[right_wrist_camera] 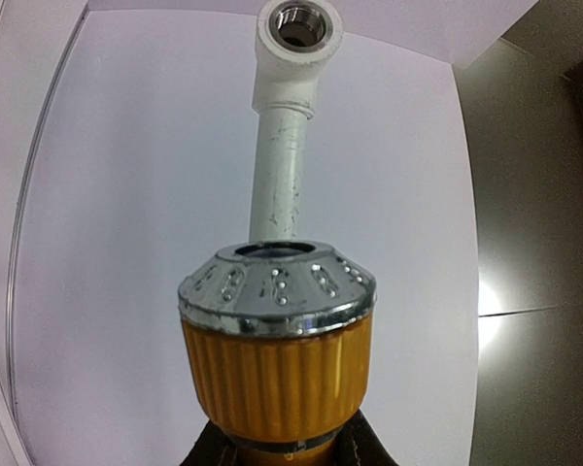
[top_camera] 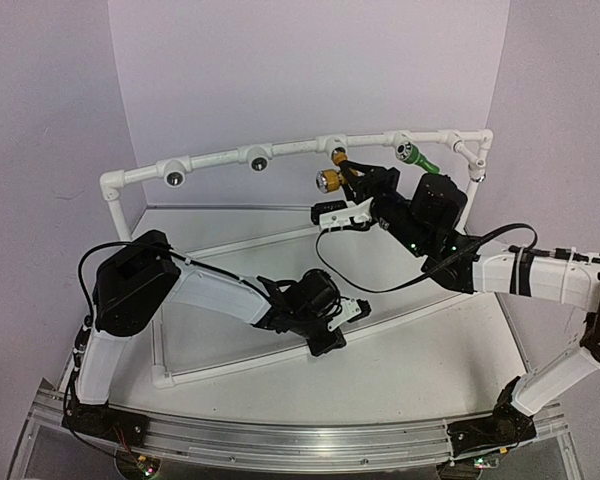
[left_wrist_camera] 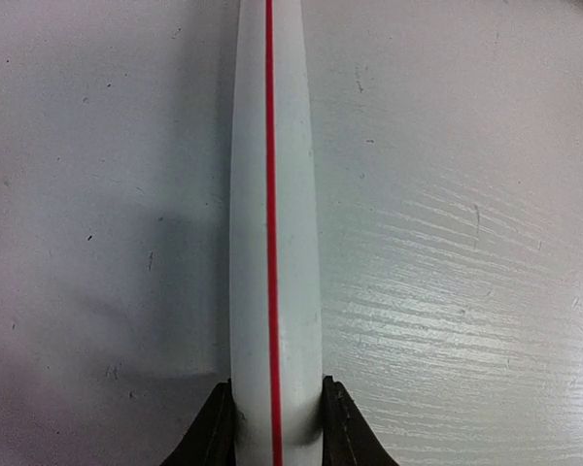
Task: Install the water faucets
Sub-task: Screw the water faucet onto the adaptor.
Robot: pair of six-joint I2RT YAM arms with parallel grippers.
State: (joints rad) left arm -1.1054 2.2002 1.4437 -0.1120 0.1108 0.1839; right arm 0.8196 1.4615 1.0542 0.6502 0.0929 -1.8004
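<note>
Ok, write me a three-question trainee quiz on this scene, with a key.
1. True or false: the green faucet sits in the left arm's fingers.
2. What do the right arm's fingers grip? A the yellow faucet; B the green faucet; C nothing.
3. Fill in: the left arm's fingers stand on either side of a white pipe marked with a ___ line.

Key: 1 false; 2 A; 3 red.
</note>
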